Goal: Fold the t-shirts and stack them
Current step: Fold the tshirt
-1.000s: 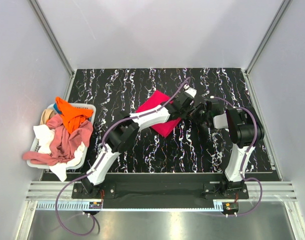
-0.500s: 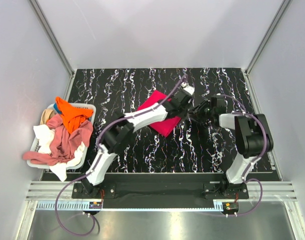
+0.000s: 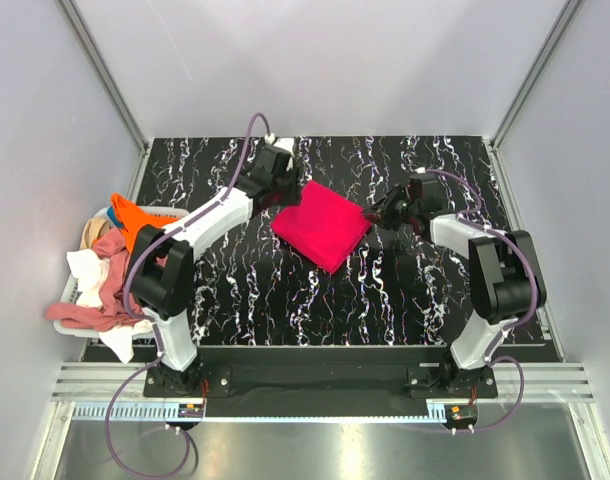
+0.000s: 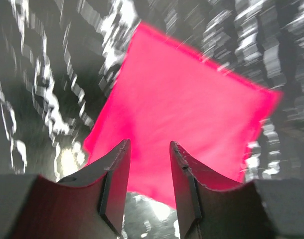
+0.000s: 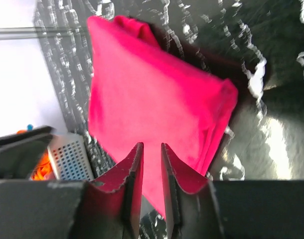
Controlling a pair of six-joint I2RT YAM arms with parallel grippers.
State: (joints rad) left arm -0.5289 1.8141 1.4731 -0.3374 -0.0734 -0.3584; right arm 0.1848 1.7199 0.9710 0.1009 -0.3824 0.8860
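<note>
Left tool (image 4: 149, 143) half-parted, right tool (image 5: 151, 145) narrow, both just let go: red tee (image 3: 323, 224) lies folded, basket (image 3: 181, 214) next.

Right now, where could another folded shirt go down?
Bare: the marbled table between the folded red tee and the arm bases, plus the far right corner. Crowded: the heaped basket at left, and beside the tee, where left gripper and right gripper hover.

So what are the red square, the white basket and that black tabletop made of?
The red square: soft matte cloth, seemingly knit cotton; layered folded edges show. The white basket: probably plastic; smooth rim, wall perforated with small holes. The black tabletop: marble-look white veining, likely a printed surface or mat; can't tell which.
</note>
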